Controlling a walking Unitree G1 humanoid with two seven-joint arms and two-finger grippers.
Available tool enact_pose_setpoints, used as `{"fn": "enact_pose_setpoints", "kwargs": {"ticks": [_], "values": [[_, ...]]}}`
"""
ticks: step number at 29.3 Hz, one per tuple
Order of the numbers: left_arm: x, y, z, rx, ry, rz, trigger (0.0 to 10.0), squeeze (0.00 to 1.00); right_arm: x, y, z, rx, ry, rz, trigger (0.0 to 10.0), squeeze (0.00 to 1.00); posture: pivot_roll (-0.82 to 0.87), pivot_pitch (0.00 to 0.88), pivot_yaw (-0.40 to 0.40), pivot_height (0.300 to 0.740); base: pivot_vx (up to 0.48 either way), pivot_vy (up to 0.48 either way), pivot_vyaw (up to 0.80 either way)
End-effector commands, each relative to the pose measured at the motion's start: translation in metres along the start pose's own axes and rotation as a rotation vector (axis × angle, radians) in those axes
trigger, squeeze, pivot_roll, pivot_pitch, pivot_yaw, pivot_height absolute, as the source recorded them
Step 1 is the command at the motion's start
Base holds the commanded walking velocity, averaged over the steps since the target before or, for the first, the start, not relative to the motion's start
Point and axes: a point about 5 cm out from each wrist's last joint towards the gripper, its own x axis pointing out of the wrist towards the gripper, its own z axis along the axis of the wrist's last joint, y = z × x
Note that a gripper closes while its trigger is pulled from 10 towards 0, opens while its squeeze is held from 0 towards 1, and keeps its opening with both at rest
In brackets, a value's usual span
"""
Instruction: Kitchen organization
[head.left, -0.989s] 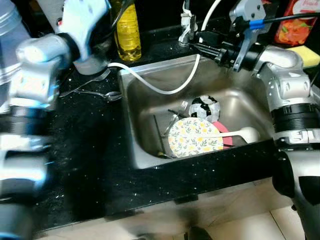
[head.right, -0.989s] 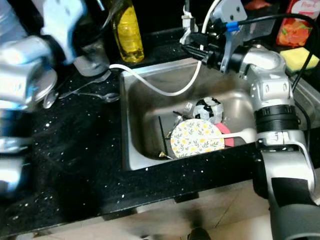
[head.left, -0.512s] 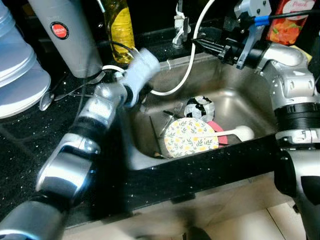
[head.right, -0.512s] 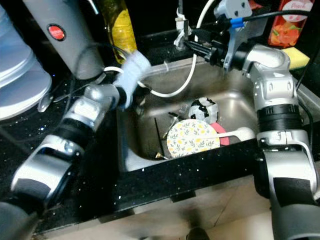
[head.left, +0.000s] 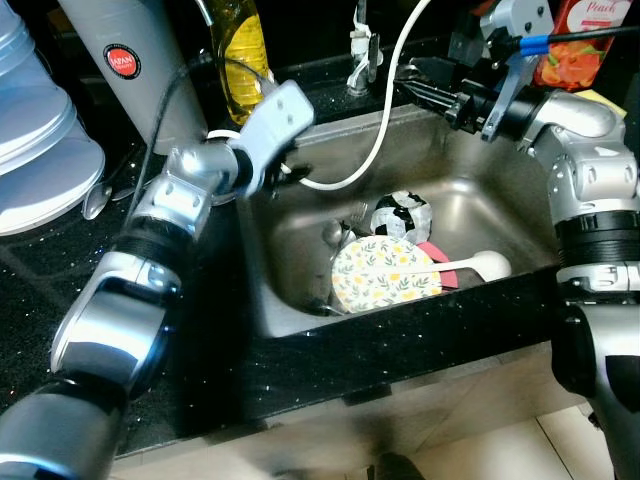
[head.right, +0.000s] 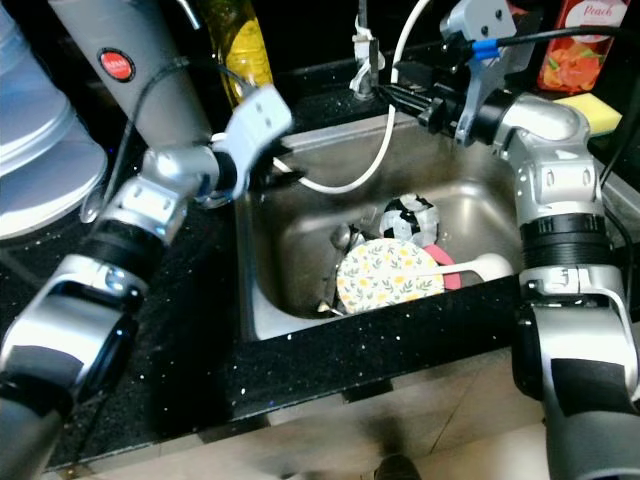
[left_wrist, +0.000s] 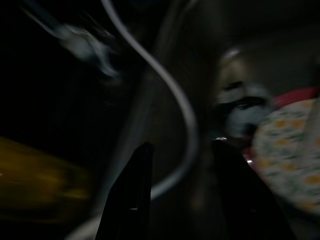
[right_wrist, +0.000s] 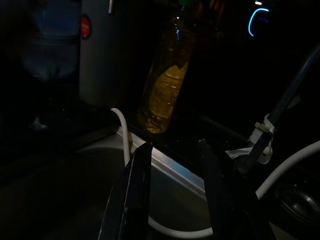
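Running across the foreground, a black speckled bench (head.left: 200, 330) rims a steel sink (head.left: 300, 225), with pale floor tile below its edge. In the basin lie a flowered plate (head.left: 385, 275), a white ladle (head.left: 480, 265) and a black-and-white ball-shaped thing (head.left: 400, 212). The left gripper (left_wrist: 180, 155) hovers over the sink's left rim, jaws parted and empty; the right gripper (right_wrist: 172, 150), jaws likewise apart, hangs at the back rim near the white hose (head.left: 385, 120). Behind stand a yellow bottle (head.left: 243, 45), a grey flask (head.left: 130, 70) and stacked clear tubs (head.left: 35, 130).

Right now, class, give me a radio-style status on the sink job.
Left gripper open over sink's left rim, empty. Right gripper open at back rim, empty. Floral plate in sink. White hose hangs between the arms.
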Motion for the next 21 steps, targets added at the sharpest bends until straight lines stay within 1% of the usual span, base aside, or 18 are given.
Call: {"fn": "enact_pose_setpoints", "kwargs": {"ticks": [1,2,3,4,5,6,7,8,9,10,11,12,15,16,17,19,20,21], "values": [[-0.020,0.017,-0.006,0.131,0.072,0.025,10.0,0.00,0.001,0.001,0.007,-0.010,-0.019,0.014,10.0,0.00,-0.12,0.051,0.102,0.740,0.000,0.000,0.00],[-0.040,0.027,-0.020,0.257,0.184,0.015,10.0,0.00,0.001,0.001,0.006,-0.009,-0.018,0.014,10.0,0.00,-0.12,0.052,0.103,0.740,0.000,0.000,0.00],[-0.040,0.027,-0.020,0.257,0.184,0.015,10.0,0.00,0.001,0.001,0.006,-0.009,-0.018,0.014,10.0,0.00,-0.12,0.052,0.103,0.740,0.000,0.000,0.00],[-0.052,0.032,-0.028,0.292,0.242,0.002,10.0,0.00,0.000,0.001,0.005,-0.007,-0.017,0.013,10.0,0.00,-0.12,0.052,0.103,0.740,0.000,0.000,0.00],[-0.058,0.035,-0.033,0.301,0.272,-0.007,10.0,0.00,0.000,0.001,0.004,-0.005,-0.016,0.011,10.0,0.00,-0.12,0.052,0.103,0.740,0.000,0.000,0.00],[-0.069,0.038,-0.041,0.322,0.326,-0.025,10.0,0.00,0.000,0.001,0.003,-0.003,-0.016,0.010,10.0,0.00,-0.11,0.051,0.105,0.740,0.000,0.000,0.00],[-0.076,0.040,-0.045,0.335,0.357,-0.036,10.0,0.00,0.000,0.001,0.003,-0.002,-0.017,0.009,10.0,0.00,-0.11,0.051,0.105,0.740,0.000,0.000,0.00],[-0.088,0.041,-0.057,0.360,0.426,-0.066,10.0,0.00,0.001,0.002,0.002,0.001,-0.018,0.010,10.0,0.00,-0.10,0.051,0.103,0.740,0.000,0.000,0.00],[-0.088,0.041,-0.057,0.360,0.426,-0.066,10.0,0.00,0.001,0.002,0.002,0.001,-0.018,0.010,10.0,0.00,-0.10,0.051,0.103,0.740,0.000,0.000,0.00],[-0.098,0.042,-0.066,0.373,0.482,-0.087,10.0,0.00,0.002,0.003,0.002,0.003,-0.020,0.012,10.0,0.00,-0.09,0.051,0.100,0.740,0.000,0.000,0.00],[-0.105,0.042,-0.074,0.375,0.522,-0.100,10.0,0.00,0.003,0.003,0.002,0.006,-0.021,0.013,10.0,0.00,-0.09,0.051,0.100,0.740,0.000,0.000,0.00],[-0.109,0.039,-0.081,0.364,0.548,-0.117,10.0,0.00,0.004,0.004,0.001,0.008,-0.022,0.015,10.0,0.00,-0.09,0.050,0.098,0.740,0.000,0.000,0.00],[-0.112,0.030,-0.100,0.343,0.602,-0.161,10.0,0.00,0.005,0.004,0.002,0.009,-0.024,0.019,10.0,0.00,-0.09,0.050,0.097,0.740,0.000,0.000,0.00],[-0.112,0.030,-0.100,0.343,0.602,-0.161,10.0,0.00,0.005,0.004,0.002,0.009,-0.024,0.019,10.0,0.00,-0.09,0.050,0.097,0.740,0.000,0.000,0.00],[-0.112,0.026,-0.107,0.337,0.623,-0.170,10.0,0.00,0.005,0.004,0.002,0.009,-0.024,0.020,10.0,0.00,-0.10,0.052,0.097,0.740,0.000,0.000,0.00],[-0.111,0.025,-0.111,0.339,0.632,-0.166,10.0,0.00,0.004,0.004,0.002,0.008,-0.023,0.020,10.0,0.00,-0.10,0.052,0.096,0.740,0.000,0.000,0.00],[-0.110,0.025,-0.112,0.333,0.629,-0.159,7.5,0.00,0.004,0.003,0.002,0.007,-0.021,0.019,10.0,0.00,-0.10,0.053,0.096,0.740,0.000,0.000,0.00],[-0.109,0.024,-0.113,0.329,0.626,-0.155,4.0,0.00,0.003,0.003,0.002,0.007,-0.021,0.018,10.0,0.00,-0.10,0.053,0.096,0.740,0.000,0.000,0.00]]}}
